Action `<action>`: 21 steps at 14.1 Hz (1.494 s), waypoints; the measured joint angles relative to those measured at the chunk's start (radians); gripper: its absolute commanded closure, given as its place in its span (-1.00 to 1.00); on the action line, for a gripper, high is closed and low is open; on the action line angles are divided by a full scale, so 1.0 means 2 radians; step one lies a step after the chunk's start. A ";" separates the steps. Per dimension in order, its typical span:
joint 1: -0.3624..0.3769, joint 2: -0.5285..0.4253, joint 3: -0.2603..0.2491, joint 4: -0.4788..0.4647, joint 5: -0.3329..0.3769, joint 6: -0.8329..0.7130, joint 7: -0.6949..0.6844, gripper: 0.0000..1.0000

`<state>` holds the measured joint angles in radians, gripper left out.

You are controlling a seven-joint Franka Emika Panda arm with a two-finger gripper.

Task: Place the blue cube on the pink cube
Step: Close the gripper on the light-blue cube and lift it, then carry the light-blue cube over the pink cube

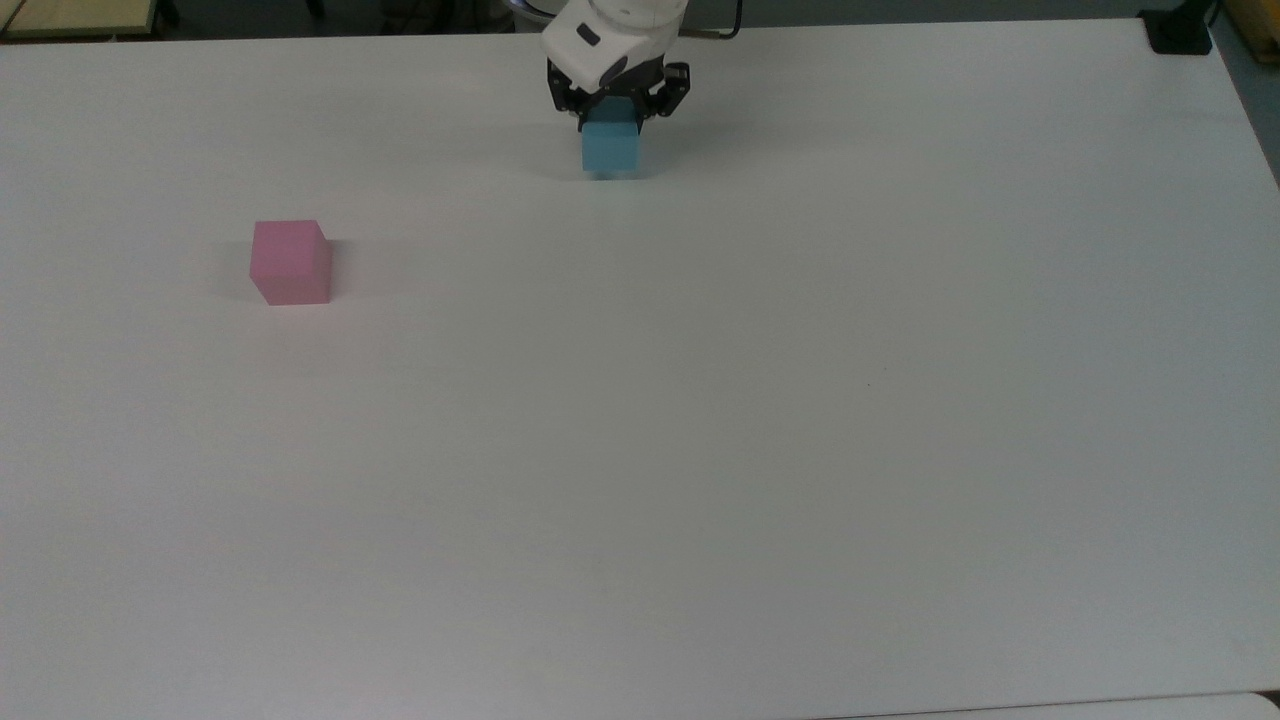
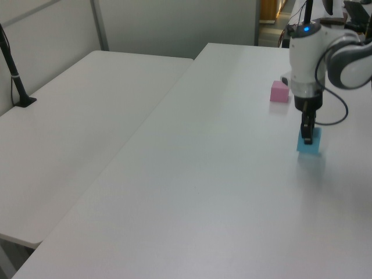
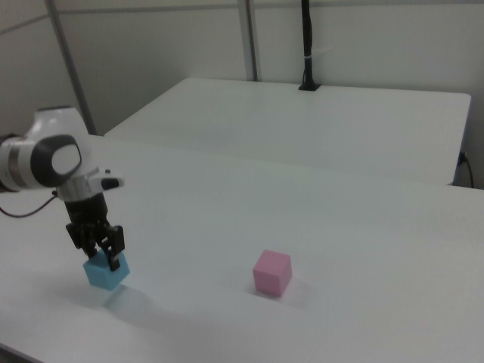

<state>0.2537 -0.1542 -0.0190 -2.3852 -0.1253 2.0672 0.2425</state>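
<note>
Above white table [image 1: 700,450], blue cube [image 1: 611,148] clamped within gripper [image 1: 613,122].

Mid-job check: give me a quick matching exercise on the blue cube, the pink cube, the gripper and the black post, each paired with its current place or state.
Things:
1. blue cube
2. pink cube
3. gripper
4. black post

States:
A. stands alone on the white table, nothing on top
B. shut on a cube's sides
C. upright at the far table's edge in the right view
D. held just above the table, shadow beneath

Pairs: 1-D, 2-A, 3-B, 4-C
</note>
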 measured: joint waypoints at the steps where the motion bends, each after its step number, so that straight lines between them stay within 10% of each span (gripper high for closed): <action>1: 0.000 -0.006 0.000 0.016 0.000 -0.022 -0.001 0.62; 12: -0.001 -0.025 0.001 0.263 0.034 -0.232 -0.024 0.61; 21: -0.109 0.116 -0.048 0.411 0.034 -0.232 -0.176 0.58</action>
<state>0.0361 0.0774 -0.1149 -1.5629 -0.0564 1.6032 -0.1087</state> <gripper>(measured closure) 0.432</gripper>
